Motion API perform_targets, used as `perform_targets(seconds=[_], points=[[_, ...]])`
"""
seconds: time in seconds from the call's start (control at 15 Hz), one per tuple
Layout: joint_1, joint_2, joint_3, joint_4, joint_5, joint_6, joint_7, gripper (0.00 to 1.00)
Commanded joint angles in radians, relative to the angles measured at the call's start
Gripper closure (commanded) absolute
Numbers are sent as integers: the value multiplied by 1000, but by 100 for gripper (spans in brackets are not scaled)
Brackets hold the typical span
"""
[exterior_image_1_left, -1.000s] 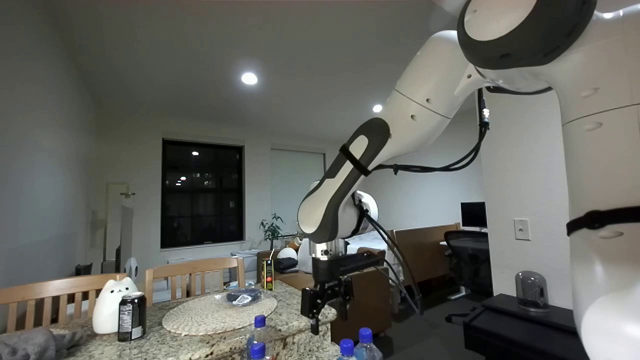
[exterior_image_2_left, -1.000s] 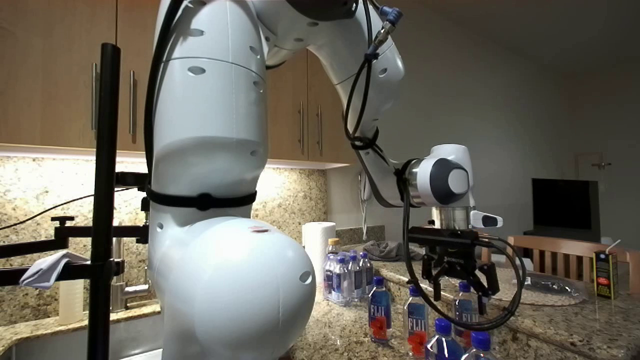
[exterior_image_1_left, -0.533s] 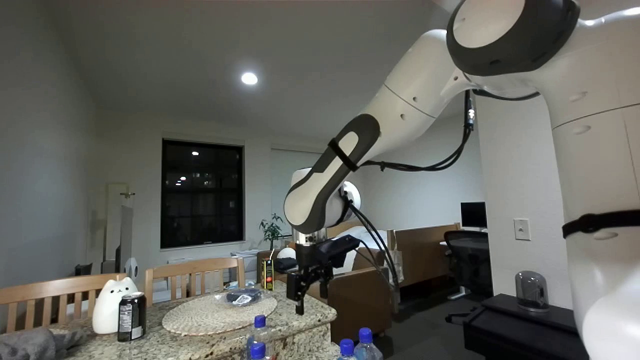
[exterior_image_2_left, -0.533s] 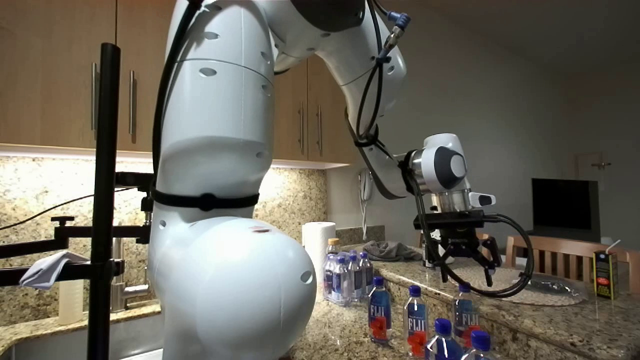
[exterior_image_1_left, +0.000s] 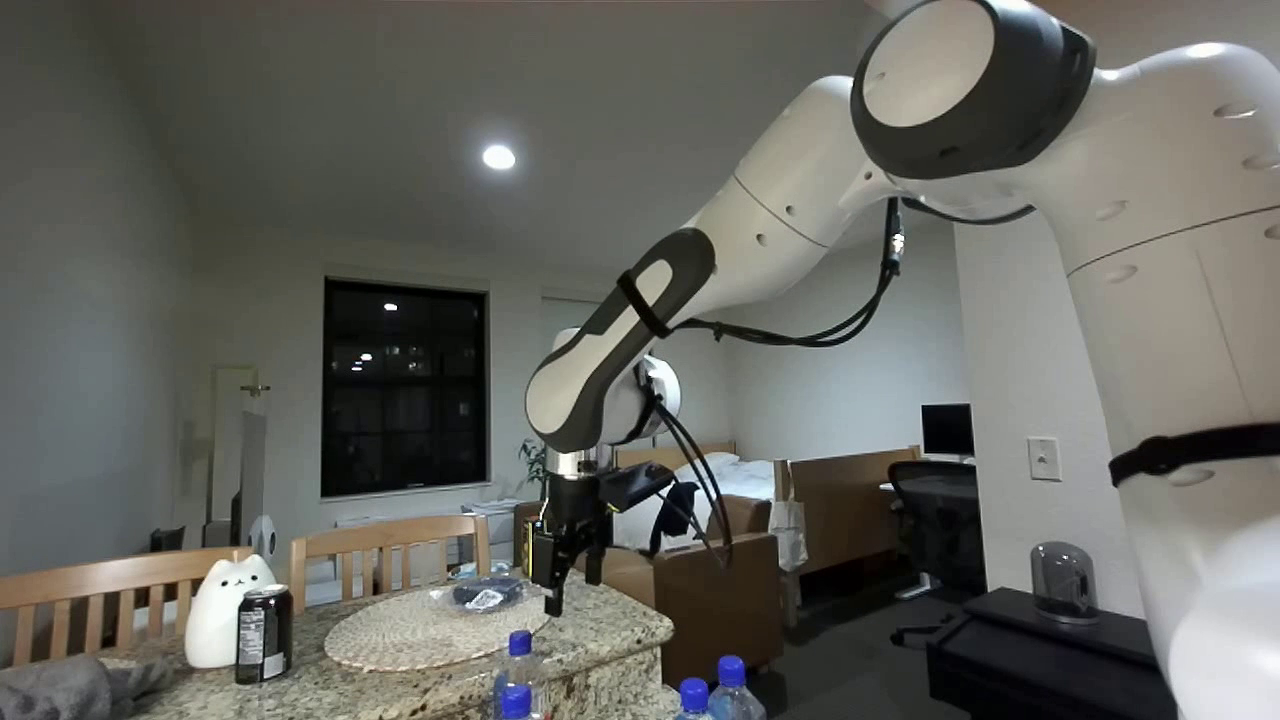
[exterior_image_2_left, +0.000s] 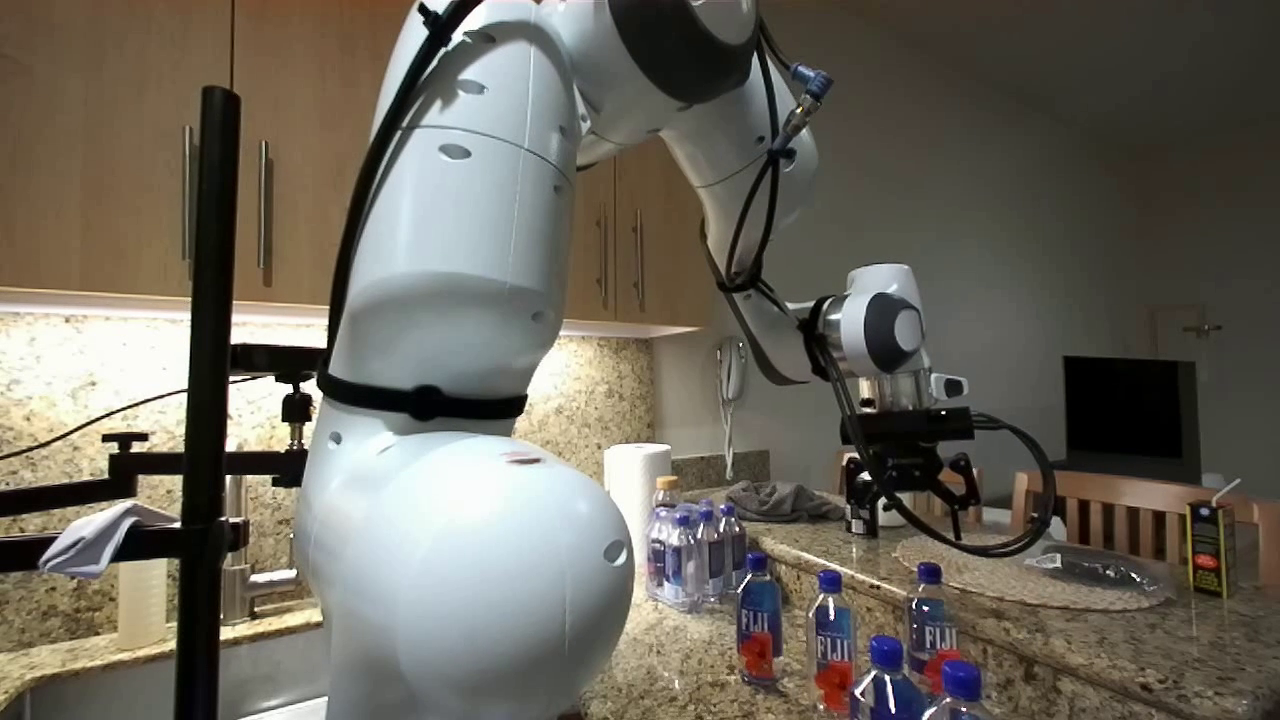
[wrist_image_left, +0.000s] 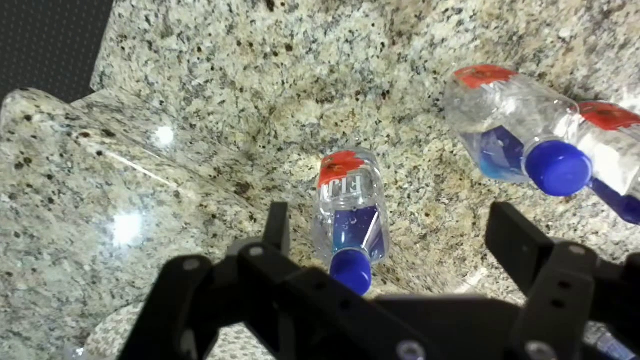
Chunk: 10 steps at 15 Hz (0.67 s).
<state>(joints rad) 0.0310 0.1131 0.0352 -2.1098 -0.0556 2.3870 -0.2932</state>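
Since the earlier frame the gripper (exterior_image_1_left: 574, 590) has been lifted and carried toward the mat (exterior_image_1_left: 400, 638), while the bottles (exterior_image_2_left: 930, 625) appear unmoved. Its fingers (wrist_image_left: 276, 225) are spread wide apart, and nothing is held. In the wrist view one bottle (wrist_image_left: 350, 200) is framed between them, closer to the finger on that view's left; it is judged the nearest. It is stood upright on the lower worktop (wrist_image_left: 225, 100), just beside the raised worktop (exterior_image_1_left: 610, 620), its long axis vertical and its cap (wrist_image_left: 351, 270) below the fingertips; how far it lies to the side cannot be told. Two more bottles (wrist_image_left: 520, 115) are seen to its right there, well apart from it. On the raised worktop a packet (exterior_image_1_left: 487, 593) is laid on the mat, a can (exterior_image_1_left: 264, 635) and a cat figure (exterior_image_1_left: 212, 625) being set to one side and a carton (exterior_image_2_left: 1210, 550) to another.
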Motion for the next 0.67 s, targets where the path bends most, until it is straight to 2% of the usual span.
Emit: perform_targets(seconds=[0.0,0.2,0.6], points=[[-4,0,4,1,-1,-2,1,0],[-7,9,4,7,10,1,-11,0],[-19,103,-2,91,-1,5,-27,0]])
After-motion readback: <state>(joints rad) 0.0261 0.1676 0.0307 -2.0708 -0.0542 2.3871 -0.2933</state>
